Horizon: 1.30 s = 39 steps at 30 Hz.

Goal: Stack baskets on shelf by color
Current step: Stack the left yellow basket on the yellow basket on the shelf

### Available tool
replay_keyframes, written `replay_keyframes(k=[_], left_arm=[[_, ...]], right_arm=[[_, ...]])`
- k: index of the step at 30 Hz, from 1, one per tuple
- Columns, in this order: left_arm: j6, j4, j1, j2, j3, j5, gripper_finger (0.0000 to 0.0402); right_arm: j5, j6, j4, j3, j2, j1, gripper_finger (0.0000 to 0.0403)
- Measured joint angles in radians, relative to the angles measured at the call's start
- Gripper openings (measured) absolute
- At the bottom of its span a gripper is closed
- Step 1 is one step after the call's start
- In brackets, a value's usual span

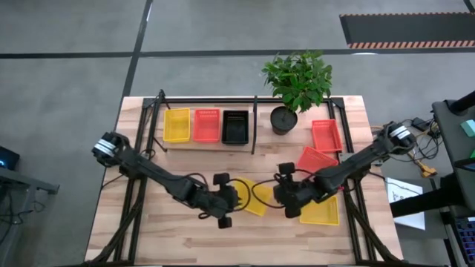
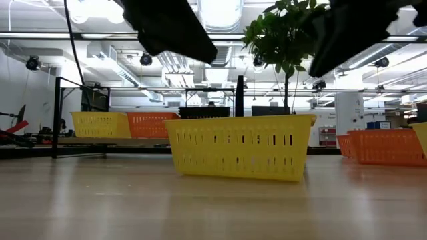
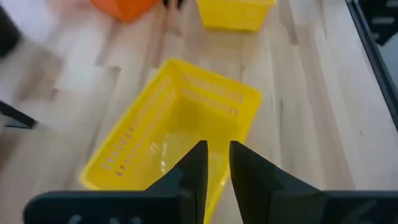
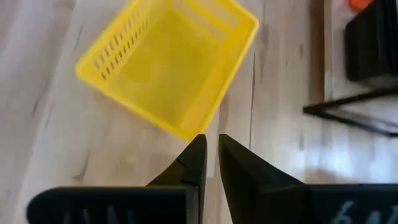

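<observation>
yellow basket lies between the left tool and right tool, both nearly pressed together, empty.

Grey concrete floor spreads round the slatted wooden table, scored by dark seams. A black mat with a striped hazard edge lies farther off. Overhead, bright ceiling lights glare among pipes and ducting, with white walls behind.
</observation>
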Motion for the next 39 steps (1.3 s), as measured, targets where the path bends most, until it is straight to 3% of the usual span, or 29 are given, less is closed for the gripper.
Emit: replay_keyframes(k=[11, 18, 29, 35, 39], left_arm=[[-0.013, -0.049, 0.033, 0.078, 0.001, 0.034, 0.0050], [-0.111, -0.213, 0.052, 0.084, 0.000, 0.034, 0.0050], [-0.087, -0.439, 0.106, 0.069, 0.018, 0.029, 0.0050], [-0.031, -0.487, 0.137, -0.010, 0.020, 0.028, 0.0050], [-0.078, -0.448, 0.140, -0.068, 0.032, 0.026, 0.0050]], right_arm=[[0.002, 0.111, 0.198, -0.220, -0.095, 0.006, 0.0009], [0.010, 0.102, 0.248, -0.228, -0.101, 0.006, 0.0009], [0.012, 0.060, 0.315, -0.226, -0.101, 0.006, 0.0009], [0.012, 0.060, 0.331, -0.226, -0.101, 0.006, 0.0009], [0.012, 0.060, 0.331, -0.225, -0.101, 0.006, 0.0009]])
